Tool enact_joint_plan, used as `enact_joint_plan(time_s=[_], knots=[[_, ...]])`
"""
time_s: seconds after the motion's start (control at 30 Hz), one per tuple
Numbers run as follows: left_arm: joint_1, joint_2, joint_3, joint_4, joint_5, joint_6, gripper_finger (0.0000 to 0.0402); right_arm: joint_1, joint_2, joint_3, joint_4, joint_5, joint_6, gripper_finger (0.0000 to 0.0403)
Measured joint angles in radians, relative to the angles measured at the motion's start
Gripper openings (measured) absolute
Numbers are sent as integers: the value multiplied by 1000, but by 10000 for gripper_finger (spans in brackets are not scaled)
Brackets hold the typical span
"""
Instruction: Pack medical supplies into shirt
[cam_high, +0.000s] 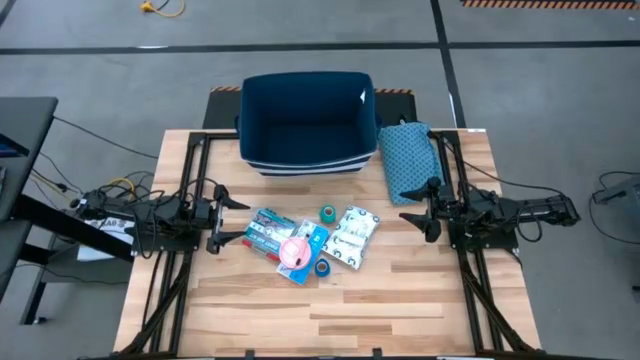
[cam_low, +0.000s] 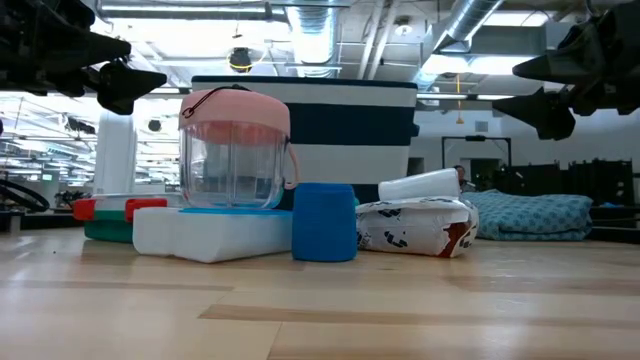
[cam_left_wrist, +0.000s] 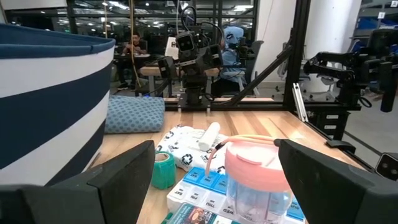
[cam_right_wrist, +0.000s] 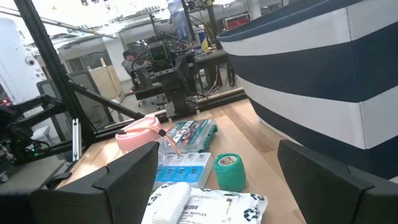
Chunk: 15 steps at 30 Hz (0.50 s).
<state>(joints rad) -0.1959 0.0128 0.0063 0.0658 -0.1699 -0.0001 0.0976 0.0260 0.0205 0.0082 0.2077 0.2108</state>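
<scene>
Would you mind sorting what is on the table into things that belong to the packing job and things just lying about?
Belongs to the job:
- flat boxes
- pink-lidded clear cup
- teal tape roll
- blue tape roll
- white printed pouch

Possibly the target or just lying about:
- navy striped bin
- folded teal cloth

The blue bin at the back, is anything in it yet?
Empty: the high view shows only the bare dark floor of the blue bin.

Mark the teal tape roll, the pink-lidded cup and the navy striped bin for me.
teal tape roll (cam_high: 328, 213), high view, on its top ring.
pink-lidded cup (cam_low: 236, 150), low view, on its clear wall below the lid.
navy striped bin (cam_high: 307, 163), high view, on its near striped wall.
</scene>
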Motion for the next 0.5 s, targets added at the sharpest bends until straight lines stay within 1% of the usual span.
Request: enact_joint_plan(time_s=[0.23, 0.5], knots=[[0, 0, 0, 0, 0, 4, 334, 1, 0, -4, 33, 1, 7, 322], [0, 0, 0, 0, 0, 4, 334, 0, 0, -3, 175, 3, 168, 322]])
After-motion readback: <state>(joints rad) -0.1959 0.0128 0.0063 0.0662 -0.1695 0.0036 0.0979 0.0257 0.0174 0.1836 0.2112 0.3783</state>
